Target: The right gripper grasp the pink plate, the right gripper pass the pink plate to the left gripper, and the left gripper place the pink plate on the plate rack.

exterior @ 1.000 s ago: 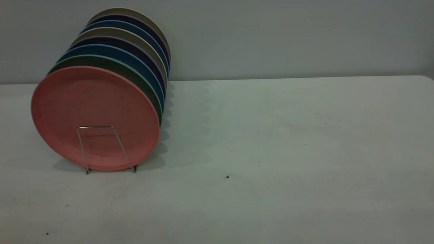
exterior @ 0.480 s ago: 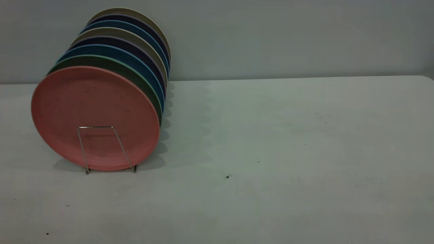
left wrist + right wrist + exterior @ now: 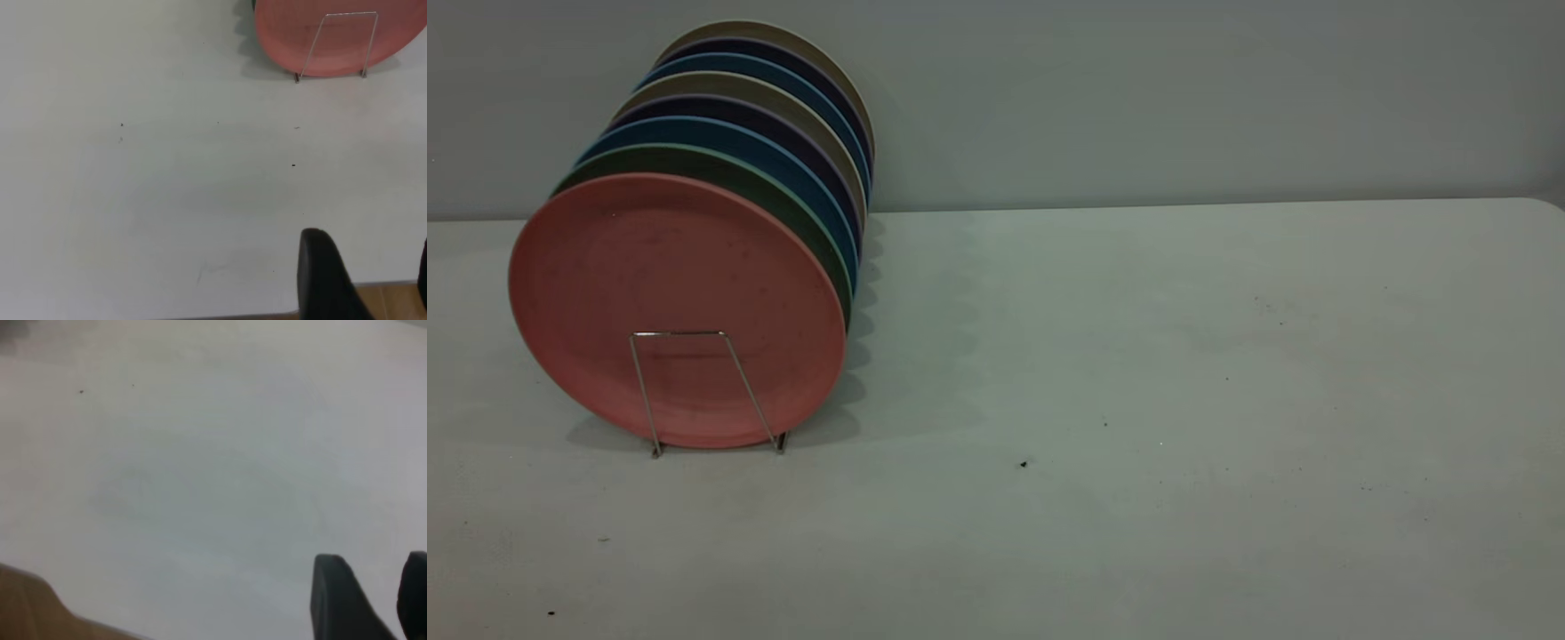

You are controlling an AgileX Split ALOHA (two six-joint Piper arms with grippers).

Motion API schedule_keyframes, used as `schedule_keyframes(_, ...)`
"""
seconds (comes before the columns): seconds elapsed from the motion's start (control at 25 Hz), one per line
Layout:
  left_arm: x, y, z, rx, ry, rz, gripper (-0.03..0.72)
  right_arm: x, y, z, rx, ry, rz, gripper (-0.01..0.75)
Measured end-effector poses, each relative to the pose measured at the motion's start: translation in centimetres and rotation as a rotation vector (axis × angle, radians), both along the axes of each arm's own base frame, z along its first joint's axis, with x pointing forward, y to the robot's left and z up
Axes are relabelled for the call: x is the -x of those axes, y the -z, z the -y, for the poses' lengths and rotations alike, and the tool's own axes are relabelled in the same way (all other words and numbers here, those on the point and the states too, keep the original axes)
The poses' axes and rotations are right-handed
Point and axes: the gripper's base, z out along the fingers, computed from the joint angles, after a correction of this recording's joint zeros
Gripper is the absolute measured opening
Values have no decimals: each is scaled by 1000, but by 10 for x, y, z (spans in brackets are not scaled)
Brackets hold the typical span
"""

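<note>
Exterior view: pink plate (image 3: 676, 307) upright on edge in rack (image 3: 694, 387), frontmost of a row, face toward camera. Held there by the front wire loop crossing its lower face and by the green plate (image 3: 783, 200) right behind; slight backward lean keeps it seated. Blue, dark and beige plates (image 3: 800, 133) stacked farther back, same tilt. Rack sits at the left of the table (image 3: 1183, 400), near the wall side. No arm in this view at all.

Left wrist view: plate's lower rim and the loop's two feet in sight far across the bare table. Left gripper (image 3: 363, 280) well apart from it, near the table's edge, over wood floor. Fingers partly open, nothing between them.

Right wrist view: right gripper (image 3: 370, 600) also parked well above the table's edge, fingers parted with a clear gap, empty. No plate or rack in its sight.

Judgement: task looks finished, plate already racked, both arms pulled clear so nothing can knock the row. Risk only if the rack gets bumped: plates lean on one another, so likely to tip as a set.
</note>
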Motion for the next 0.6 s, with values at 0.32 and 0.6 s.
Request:
schedule_keyframes(0.32,0,0,0,4,-3,0,377,0,0,0,0,0,0,237)
schedule_keyframes(0.6,0,0,0,0,0,0,377,0,0,-1,-3,75,0,237)
